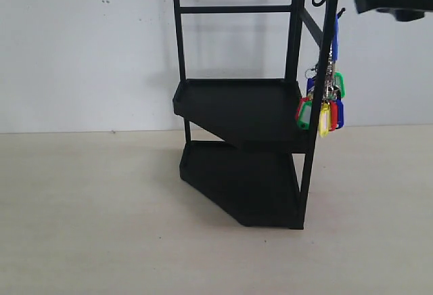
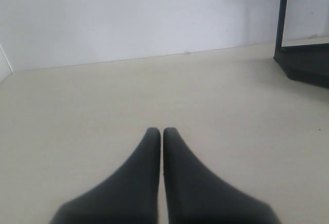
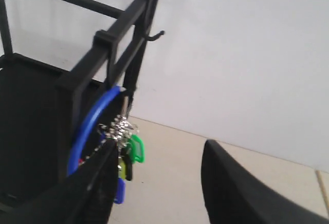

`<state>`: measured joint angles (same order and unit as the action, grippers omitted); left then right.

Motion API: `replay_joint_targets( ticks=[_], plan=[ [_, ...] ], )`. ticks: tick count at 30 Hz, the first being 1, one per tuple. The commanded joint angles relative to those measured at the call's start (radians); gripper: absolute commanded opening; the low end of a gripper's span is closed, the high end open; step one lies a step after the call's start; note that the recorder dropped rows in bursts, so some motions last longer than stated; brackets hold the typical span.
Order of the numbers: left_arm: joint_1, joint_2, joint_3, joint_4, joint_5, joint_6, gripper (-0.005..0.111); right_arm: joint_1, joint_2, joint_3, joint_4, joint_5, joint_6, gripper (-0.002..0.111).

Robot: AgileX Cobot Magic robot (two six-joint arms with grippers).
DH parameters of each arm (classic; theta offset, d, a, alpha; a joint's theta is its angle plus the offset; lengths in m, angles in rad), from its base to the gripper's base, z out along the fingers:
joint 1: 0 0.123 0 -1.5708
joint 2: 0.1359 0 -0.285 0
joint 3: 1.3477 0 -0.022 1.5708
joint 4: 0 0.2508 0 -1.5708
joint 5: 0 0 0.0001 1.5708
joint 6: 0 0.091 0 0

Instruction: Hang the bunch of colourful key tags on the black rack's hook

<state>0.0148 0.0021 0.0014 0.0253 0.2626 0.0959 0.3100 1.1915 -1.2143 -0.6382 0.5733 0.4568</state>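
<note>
Exterior view: the colourful key tag bunch (image 1: 323, 105) hangs right of centre against the right-hand front post of the black rack (image 1: 295, 38). Its blue strap (image 1: 335, 38) runs straight up to the hook (image 1: 340, 12) near the upper right of the frame, clear of the table (image 1: 101, 207). It looks hung, though whether the strap sits fully behind the upturned tip is too small to tell. The bunch should be light and loose: hard, slick plastic tags and metal rings that swing, on a stiff strap that keeps its shape. The strap just above the rings is probably the best hold, since the tags would slip and twist. In the right wrist view the right gripper (image 3: 160, 149) stands about half open, its fingers (image 3: 231, 183) holding nothing. One finger crosses the lower part of the strap at the lower left of that frame; I cannot tell whether it touches or only passes in front. In the left wrist view the left gripper (image 2: 162, 130) is closed tip to tip on nothing, low in the frame over bare table, well apart from the rack at the upper right.
</note>
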Motion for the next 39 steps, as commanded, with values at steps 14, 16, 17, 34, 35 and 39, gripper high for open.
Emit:
replay_joint_targets(
  ticks=[14, 16, 17, 34, 35, 39],
  plan=[
    [-0.001, -0.002, -0.001, -0.002, -0.007, 0.001, 0.004, 0.001, -0.308, 0.190, -0.047, 0.300, 0.110, 0.000],
    [-0.001, -0.002, -0.001, -0.002, -0.007, 0.001, 0.004, 0.001, -0.340, 0.270, -0.047, 0.258, 0.139, 0.000],
    [-0.001, -0.002, -0.001, -0.002, -0.007, 0.001, 0.004, 0.001, -0.355, 0.299, -0.044, 0.244, 0.156, 0.000],
    [-0.001, -0.002, -0.001, -0.002, -0.007, 0.001, 0.004, 0.010, -0.413, 0.377, 0.035, 0.295, 0.214, 0.000],
    [-0.001, -0.002, -0.001, -0.002, -0.007, 0.001, 0.004, 0.010, -0.437, 0.377, 0.022, 0.295, 0.206, 0.000],
    [-0.001, -0.002, -0.001, -0.002, -0.007, 0.001, 0.004, 0.010, -0.586, 0.377, 0.022, 0.295, 0.194, 0.000]
  ],
)
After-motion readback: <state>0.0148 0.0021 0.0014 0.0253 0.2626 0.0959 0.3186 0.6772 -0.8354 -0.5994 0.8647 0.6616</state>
